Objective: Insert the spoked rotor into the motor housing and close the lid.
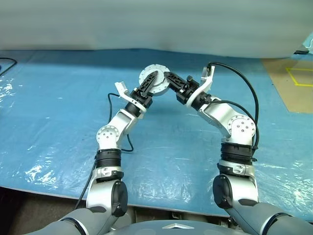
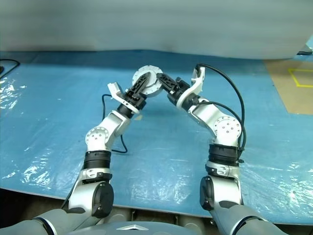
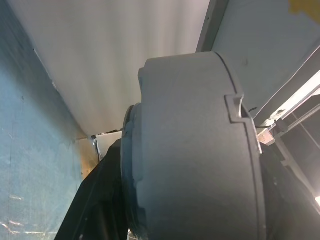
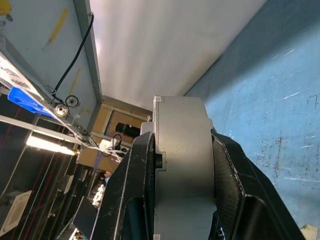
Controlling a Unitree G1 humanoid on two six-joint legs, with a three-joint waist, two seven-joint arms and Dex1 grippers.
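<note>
The motor housing (image 1: 159,73), a short round gray cylinder, is held up above the blue mat between both arms, with one flat face and its small rim holes turned towards the head camera. My left gripper (image 1: 152,79) is shut on it, with one black finger (image 3: 95,205) lying across that face. My right gripper (image 1: 168,78) is opening at the other side, its fingers (image 4: 137,190) still beside both flat faces of the housing (image 4: 182,150). Against one face of the housing (image 3: 195,150) sits a thinner round step; I cannot tell whether it is the lid. The spoked rotor is hidden.
A crinkled blue mat (image 1: 58,107) covers the surface below the arms. Brown floor with yellow tape (image 1: 296,81) lies at the far right. A black cable (image 1: 6,62) lies at the far left edge, and a pale wall runs along the back.
</note>
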